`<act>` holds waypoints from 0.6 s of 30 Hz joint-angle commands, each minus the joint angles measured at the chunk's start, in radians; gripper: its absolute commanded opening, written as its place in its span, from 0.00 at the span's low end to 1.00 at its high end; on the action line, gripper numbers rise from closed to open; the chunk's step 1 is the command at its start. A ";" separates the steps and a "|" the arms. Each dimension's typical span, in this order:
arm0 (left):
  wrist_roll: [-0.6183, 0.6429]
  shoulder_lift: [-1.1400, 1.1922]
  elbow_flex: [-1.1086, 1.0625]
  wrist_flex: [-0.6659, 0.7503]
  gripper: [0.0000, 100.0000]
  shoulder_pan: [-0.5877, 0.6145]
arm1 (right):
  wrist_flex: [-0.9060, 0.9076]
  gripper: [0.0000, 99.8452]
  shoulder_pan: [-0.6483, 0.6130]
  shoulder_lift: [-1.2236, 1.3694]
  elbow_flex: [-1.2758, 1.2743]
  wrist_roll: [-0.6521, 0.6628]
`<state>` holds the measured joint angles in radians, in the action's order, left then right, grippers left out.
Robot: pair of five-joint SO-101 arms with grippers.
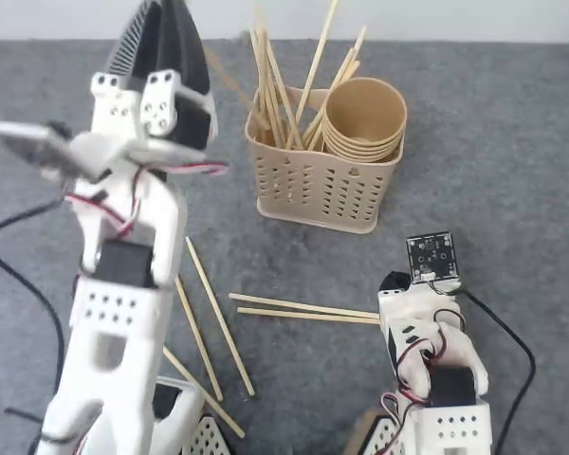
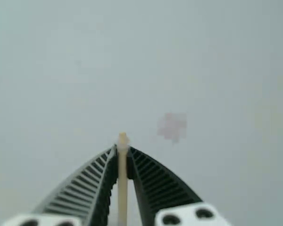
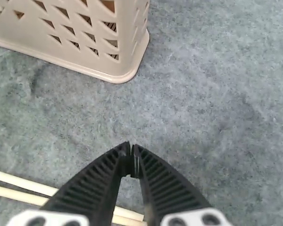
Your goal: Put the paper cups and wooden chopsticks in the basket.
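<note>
Our left gripper (image 2: 122, 149), raised over the desk's back left, is clamped on one chopstick (image 2: 122, 188), we judge to carry it to the basket (image 1: 313, 190) at the back middle, where the cups (image 1: 363, 114) already nest. Loose chopsticks (image 1: 218, 318) lie toward the front edge, and our right gripper (image 3: 131, 146) sits pinched empty over two of them.

White plastic arms (image 1: 114, 322) carry black servos (image 1: 123, 263), red wiring (image 1: 104, 213), black cables (image 1: 512, 343) and ribbed black fingers (image 3: 99, 183).

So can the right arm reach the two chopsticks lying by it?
Probably yes: the chopsticks lie flat on bare carpet just beside the right gripper, with nothing over them. Its jaws are shut, so they would have to open first.
</note>
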<state>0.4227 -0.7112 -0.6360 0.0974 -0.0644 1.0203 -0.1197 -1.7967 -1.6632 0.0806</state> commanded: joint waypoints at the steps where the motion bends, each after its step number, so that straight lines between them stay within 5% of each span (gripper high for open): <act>1: 0.002 0.098 0.012 0.097 0.01 0.087 | 0.002 0.01 -0.012 -0.013 -0.021 0.020; 8: 0.003 0.123 -0.084 0.166 0.04 0.126 | 0.002 0.01 -0.012 -0.013 -0.021 0.020; 18: 0.008 0.020 -0.082 -0.077 0.26 0.055 | 0.002 0.01 -0.012 -0.013 -0.021 0.020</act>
<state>0.4227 -0.5930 -0.7281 0.0944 0.0307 1.0203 -0.1197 -1.7967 -1.6632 0.0806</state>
